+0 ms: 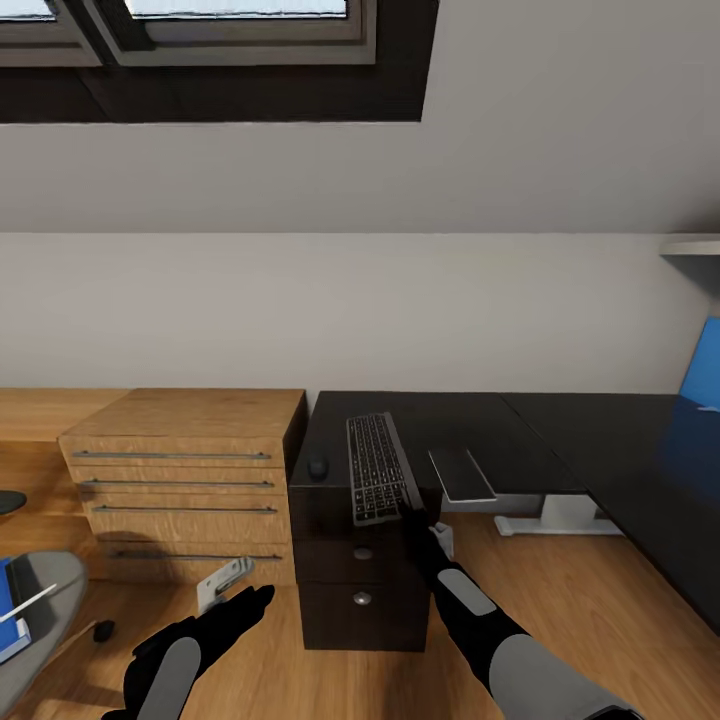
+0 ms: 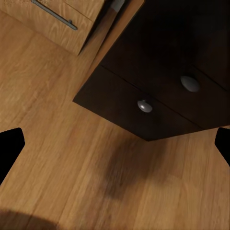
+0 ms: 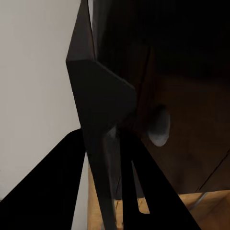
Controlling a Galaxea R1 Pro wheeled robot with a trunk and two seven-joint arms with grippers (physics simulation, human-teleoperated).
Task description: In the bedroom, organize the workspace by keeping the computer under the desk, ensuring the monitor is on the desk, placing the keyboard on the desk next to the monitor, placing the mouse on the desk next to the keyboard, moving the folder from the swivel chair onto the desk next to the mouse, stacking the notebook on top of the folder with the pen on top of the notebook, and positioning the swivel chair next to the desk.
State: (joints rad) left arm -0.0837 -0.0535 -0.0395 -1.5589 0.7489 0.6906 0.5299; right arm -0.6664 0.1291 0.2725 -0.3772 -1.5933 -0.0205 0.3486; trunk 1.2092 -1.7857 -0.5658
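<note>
The desk (image 1: 560,430) carries the keyboard (image 1: 377,468) across its left end, overhanging the front edge. The right tool (image 3: 108,163) is clamped on the keyboard's near end. The mouse (image 1: 318,466) sits by the left edge. The left tool (image 1: 250,598) hangs spread wide above the floor.

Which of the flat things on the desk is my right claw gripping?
The keyboard, the keyed slab in the middle; the right claw grips its near corner. The notebook is the plain grey slab farther right, untouched.
</note>
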